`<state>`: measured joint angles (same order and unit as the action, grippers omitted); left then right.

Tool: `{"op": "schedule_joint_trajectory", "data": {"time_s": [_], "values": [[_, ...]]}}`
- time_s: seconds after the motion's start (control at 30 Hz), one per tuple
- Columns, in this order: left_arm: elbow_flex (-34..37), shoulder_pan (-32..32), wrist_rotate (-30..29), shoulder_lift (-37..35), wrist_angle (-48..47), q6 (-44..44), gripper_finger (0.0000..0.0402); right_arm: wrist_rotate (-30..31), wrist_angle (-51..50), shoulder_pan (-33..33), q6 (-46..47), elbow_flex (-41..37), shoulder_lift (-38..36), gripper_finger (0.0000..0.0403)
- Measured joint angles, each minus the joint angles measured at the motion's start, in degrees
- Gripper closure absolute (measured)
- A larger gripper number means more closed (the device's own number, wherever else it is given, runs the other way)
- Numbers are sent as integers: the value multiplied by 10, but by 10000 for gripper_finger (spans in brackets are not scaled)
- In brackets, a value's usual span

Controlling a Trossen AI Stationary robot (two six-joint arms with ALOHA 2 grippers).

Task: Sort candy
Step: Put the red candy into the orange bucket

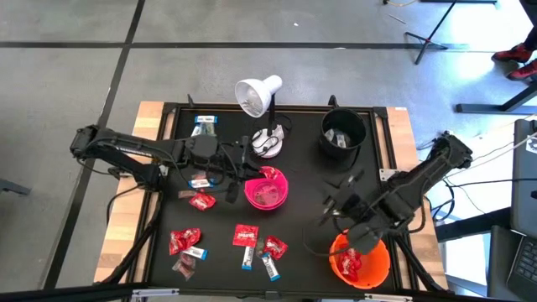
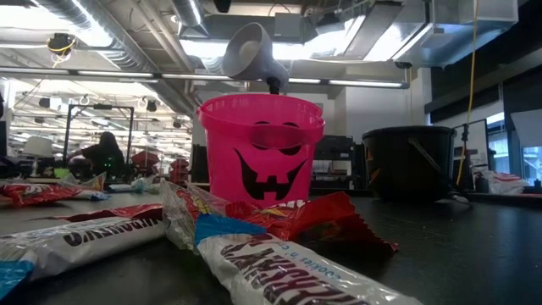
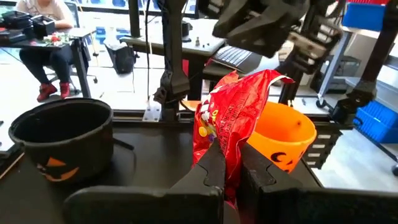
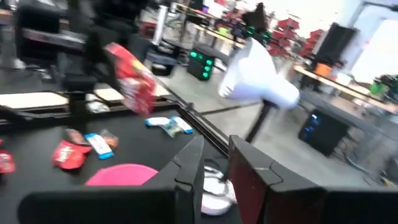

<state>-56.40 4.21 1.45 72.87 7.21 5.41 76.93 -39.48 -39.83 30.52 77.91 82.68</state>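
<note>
The left gripper is clenched on a red packet, holding it up just beside the pink bowl near the middle of the table; the left wrist view shows the packet pinched upright between the two dark fingers, with the black bowl and orange bowl beyond it. The right gripper hangs over the orange bowl at the table's front right corner; its fingers stand a little apart and nothing shows between them. More candy lies in the front left part of the table: red packets, white-and-blue bars and a dark one, all clear of the front edge, and another bar sits near the back left. A stretch of bare black surface lies between this candy and the orange bowl, and another between the pink and black bowls. The lamp stands just behind the pink bowl, crowding the back middle. In the high view the left arm hides part of the candy beneath it, and red packets inside the orange bowl are partly covered by the right arm. The low view is blocked in front by close wrappers, and neither gripper shows there. The right wrist view is blurred, so the small candy on the table is hard to make out.
</note>
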Motion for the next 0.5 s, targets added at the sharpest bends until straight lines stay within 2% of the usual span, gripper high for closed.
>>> {"op": "schedule_joint_trajectory", "data": {"time_s": [0.17, 0.27, 0.4, 0.5], "values": [[0, 0, 0, 12, 29, 0, 399, 48, -207, -11, 241, 0, -2, 331], [0, 0, 0, 11, 32, 0, 399, 60, -271, -16, 335, 0, -1, 343], [0, 0, 0, 11, 42, 0, 399, 42, -255, -14, 348, 0, 2, 388], [0, -1, 0, 11, 47, 0, 399, 11, -178, -12, 288, 0, 6, 394]]}}
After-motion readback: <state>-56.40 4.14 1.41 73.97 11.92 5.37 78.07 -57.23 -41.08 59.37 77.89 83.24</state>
